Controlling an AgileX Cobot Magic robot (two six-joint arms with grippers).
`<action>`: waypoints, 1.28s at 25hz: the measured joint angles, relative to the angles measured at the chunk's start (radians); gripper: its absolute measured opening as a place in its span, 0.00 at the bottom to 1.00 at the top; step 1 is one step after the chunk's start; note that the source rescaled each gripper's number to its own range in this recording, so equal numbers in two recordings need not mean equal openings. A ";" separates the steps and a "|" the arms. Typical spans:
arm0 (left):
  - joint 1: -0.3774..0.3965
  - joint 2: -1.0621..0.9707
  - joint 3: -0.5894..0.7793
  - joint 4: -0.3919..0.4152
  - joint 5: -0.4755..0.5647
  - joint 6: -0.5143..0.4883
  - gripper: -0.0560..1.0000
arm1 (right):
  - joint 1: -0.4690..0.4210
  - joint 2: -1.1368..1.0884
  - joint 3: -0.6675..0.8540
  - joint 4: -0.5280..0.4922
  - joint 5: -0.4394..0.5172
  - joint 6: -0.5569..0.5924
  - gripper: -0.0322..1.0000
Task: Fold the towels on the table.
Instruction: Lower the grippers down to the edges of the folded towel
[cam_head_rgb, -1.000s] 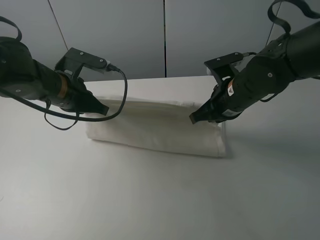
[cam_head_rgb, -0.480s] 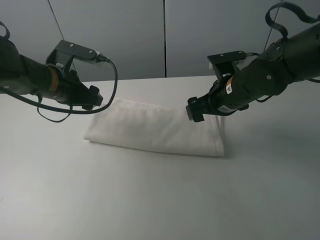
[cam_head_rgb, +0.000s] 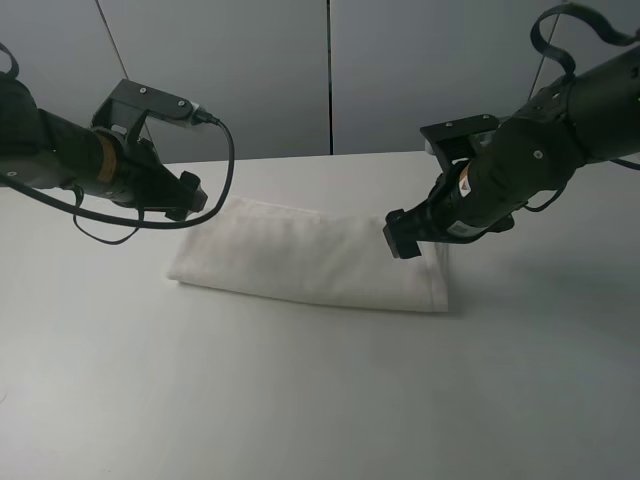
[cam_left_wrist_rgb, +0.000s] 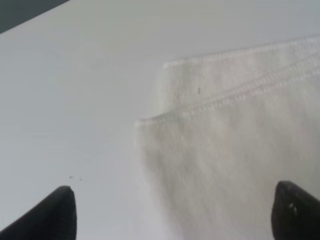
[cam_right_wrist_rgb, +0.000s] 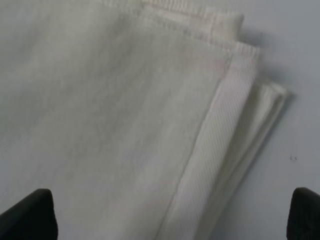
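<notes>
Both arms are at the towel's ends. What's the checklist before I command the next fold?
1. Left gripper open and empty: ok.
2. Right gripper open and empty: ok.
3. Towel lying flat on the table as a folded strip: ok.
4. Layer edges flush at the right gripper's end: not ok, stepped in the right wrist view.
5. Both grippers clear of the towel's surface: ok.
</notes>
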 joint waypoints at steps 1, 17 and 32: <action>0.002 0.000 0.000 -0.021 0.011 0.000 1.00 | 0.000 0.000 -0.008 0.000 0.034 -0.002 1.00; 0.059 0.318 -0.463 -0.773 0.568 0.734 1.00 | -0.045 0.000 -0.241 0.142 0.395 -0.017 1.00; 0.130 0.496 -0.609 -0.812 0.679 0.812 1.00 | -0.078 0.087 -0.245 0.227 0.440 -0.067 1.00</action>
